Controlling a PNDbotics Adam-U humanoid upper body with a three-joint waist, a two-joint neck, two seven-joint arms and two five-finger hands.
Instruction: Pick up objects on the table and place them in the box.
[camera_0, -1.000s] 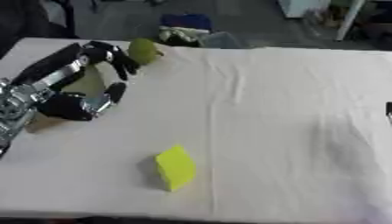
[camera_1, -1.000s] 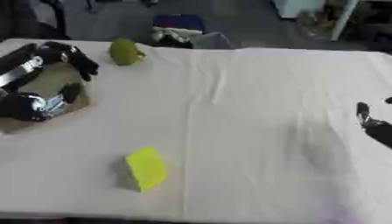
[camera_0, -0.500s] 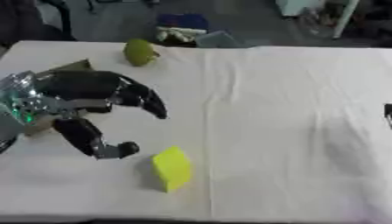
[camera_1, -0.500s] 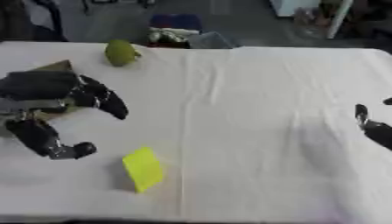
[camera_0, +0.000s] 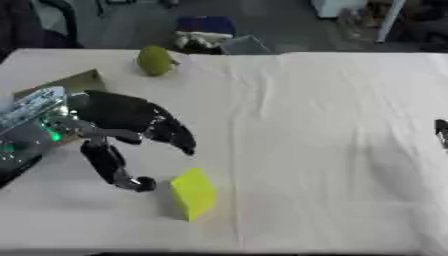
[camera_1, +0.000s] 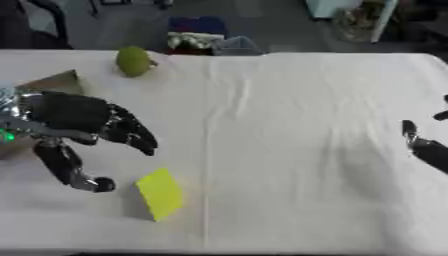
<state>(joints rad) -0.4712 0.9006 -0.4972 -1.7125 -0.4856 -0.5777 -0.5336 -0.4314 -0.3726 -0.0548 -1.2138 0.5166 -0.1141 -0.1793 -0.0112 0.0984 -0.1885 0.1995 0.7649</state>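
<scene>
A yellow block (camera_0: 193, 193) lies on the white tablecloth near the front, left of centre. My left hand (camera_0: 122, 121) hovers just left of it and slightly above, open, with its fingers spread over the block and its thumb (camera_0: 112, 166) hanging down beside it; nothing is held. A green pear (camera_0: 155, 60) sits at the back edge of the table, left of centre. A brown cardboard box (camera_0: 63, 84) shows at the left edge, partly hidden behind my left arm. My right hand (camera_1: 426, 146) shows only as dark fingers at the right edge.
The white cloth (camera_0: 315, 125) covers the whole table, with creases down the middle. Beyond the far edge are a blue object (camera_0: 204, 25) and clutter on the floor.
My left hand has moved from the box at the far left down and to the right, to just beside the yellow block, opening its fingers wide. The block, pear and right hand stayed put.
</scene>
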